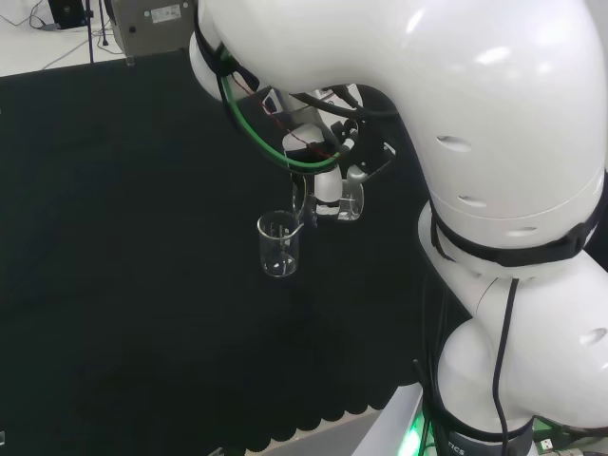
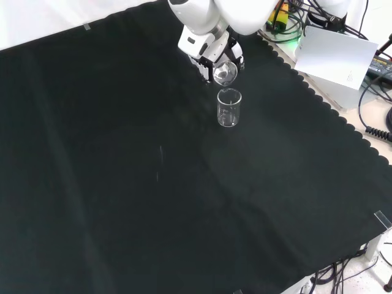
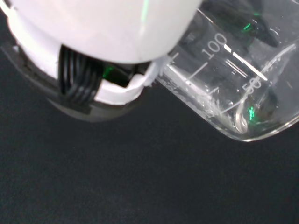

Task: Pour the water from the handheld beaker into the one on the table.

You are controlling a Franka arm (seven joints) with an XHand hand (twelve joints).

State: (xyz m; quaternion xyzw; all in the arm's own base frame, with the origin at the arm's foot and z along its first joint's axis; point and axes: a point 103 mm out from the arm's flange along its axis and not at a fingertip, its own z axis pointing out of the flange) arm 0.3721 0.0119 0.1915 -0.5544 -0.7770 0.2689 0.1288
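Note:
A clear glass beaker stands upright on the black cloth, and the front view shows it as the table beaker. Just beside and above it, my hand is shut on a second clear beaker. This handheld beaker is tilted steeply, with its mouth leaning over the standing one. The hand comes in from the top of the front view. Close up, the handheld beaker shows graduation marks next to a white part of the hand. How much water either beaker holds is unclear.
The cloth's scalloped edge runs along the right of the front view, with a white box and cables beyond it. A grey device stands past the cloth's far edge in the head view. The arm's white links rise at the right.

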